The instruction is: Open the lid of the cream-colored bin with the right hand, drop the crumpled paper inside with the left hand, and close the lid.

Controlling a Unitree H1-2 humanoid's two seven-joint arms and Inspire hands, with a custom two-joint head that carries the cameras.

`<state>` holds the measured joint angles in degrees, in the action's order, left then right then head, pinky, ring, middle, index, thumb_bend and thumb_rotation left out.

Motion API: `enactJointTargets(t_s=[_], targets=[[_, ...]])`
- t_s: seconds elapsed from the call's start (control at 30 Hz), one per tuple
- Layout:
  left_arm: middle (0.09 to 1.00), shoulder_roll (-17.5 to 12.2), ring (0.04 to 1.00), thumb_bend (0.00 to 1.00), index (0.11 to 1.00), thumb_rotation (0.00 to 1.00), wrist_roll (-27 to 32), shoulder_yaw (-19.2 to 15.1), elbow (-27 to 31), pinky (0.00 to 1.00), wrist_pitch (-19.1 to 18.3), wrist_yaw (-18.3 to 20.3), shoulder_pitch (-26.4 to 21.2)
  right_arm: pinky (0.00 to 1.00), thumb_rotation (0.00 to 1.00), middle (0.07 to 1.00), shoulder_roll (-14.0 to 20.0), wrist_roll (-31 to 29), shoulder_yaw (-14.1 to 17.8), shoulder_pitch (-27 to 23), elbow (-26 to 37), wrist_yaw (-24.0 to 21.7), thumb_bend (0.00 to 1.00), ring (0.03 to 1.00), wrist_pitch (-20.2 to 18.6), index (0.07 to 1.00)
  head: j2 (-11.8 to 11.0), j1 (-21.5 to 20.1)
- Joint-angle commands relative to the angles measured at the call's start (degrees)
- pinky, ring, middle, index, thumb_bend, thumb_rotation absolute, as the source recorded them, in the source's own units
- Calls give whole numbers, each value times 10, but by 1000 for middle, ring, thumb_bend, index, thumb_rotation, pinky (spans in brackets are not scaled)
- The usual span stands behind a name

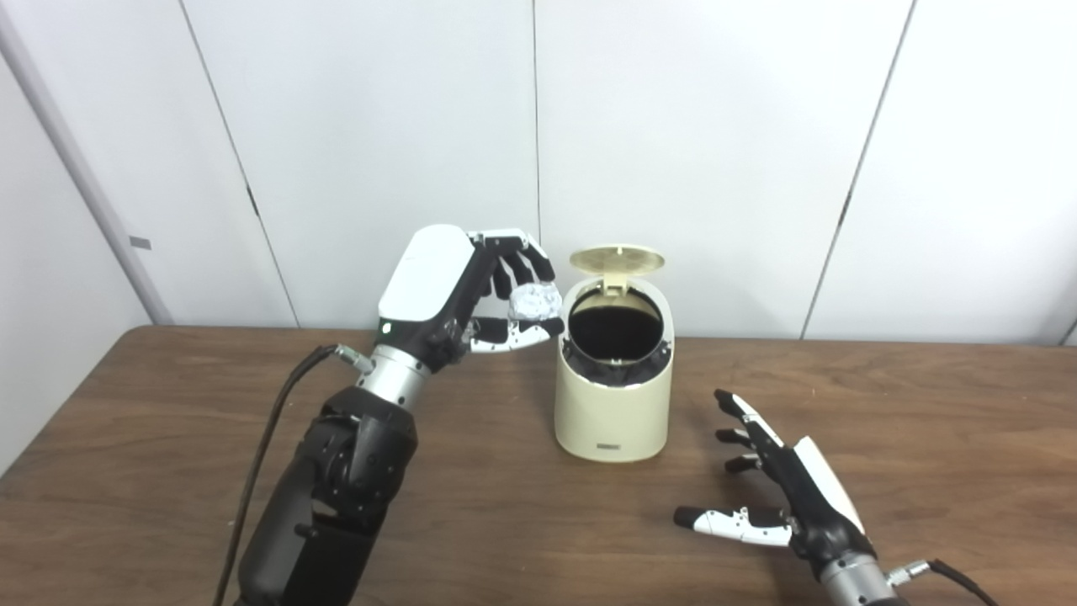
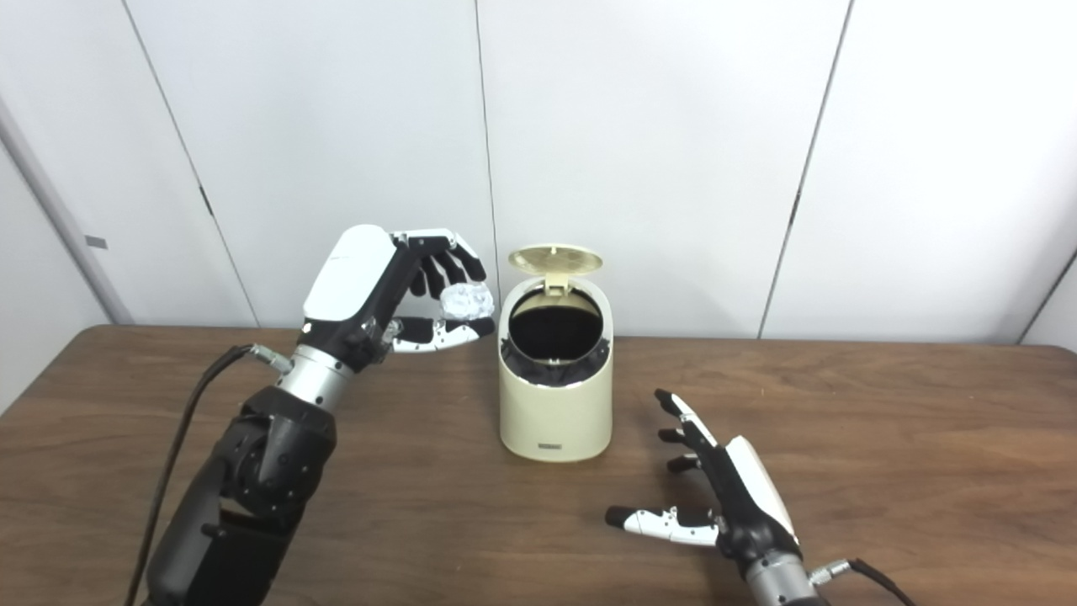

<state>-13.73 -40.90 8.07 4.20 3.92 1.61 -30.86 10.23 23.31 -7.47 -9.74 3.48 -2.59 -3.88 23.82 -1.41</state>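
- The right hand [image 1: 778, 488] rests low over the brown wood-grain tabletop [image 1: 925, 438], nearest the camera, fingers spread and holding nothing — just to the right of the bin and apart from it.
- The left hand [image 1: 471, 295] is raised to the left of the bin, its fingers and thumb closed round the small crumpled ball of whitish paper [image 1: 535, 300], which sits level with the bin's mouth and just beside its rim, not yet over the opening.
- The paper looks light and soft; it should squash under a hard squeeze, so a gentle fingertip pinch around its middle seems enough — and it will likely drop freely once let go.
- The cream-colored cylindrical plastic bin [image 1: 612, 412] stands upright mid-table, its slanted mouth dark inside.
- Its round cream lid [image 1: 617, 259] is swung up on the rear hinge, standing open; it looks thin and light, best pushed down at its front edge.
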Motion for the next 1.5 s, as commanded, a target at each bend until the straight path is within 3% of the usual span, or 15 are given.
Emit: enactJointTargets(t_s=[0.0, 0.5, 1.1, 1.47], targets=[[463, 3, 389, 501, 529, 0, -5, 2, 3, 333, 17, -26, -31, 685, 333, 935, -4, -1, 2, -20, 8, 11, 801, 831, 16, 932, 0, -1], [468, 21, 409, 503, 519, 0, -2, 22, -40, 373, 36, -46, -48, 689, 360, 935, -3, 5, 1, -19, 11, 15, 805, 836, 17, 932, 2, -6], [473, 50, 394, 502, 520, 0, -26, 46, -92, 342, 42, -83, -62, 697, 347, 939, -7, 3, 5, -13, 17, 18, 809, 851, 13, 930, 9, -16], [473, 60, 388, 502, 519, 0, -63, 69, -154, 313, 53, -138, -81, 685, 378, 935, -8, 7, 8, -9, 26, 19, 833, 847, 6, 923, 10, -21]])
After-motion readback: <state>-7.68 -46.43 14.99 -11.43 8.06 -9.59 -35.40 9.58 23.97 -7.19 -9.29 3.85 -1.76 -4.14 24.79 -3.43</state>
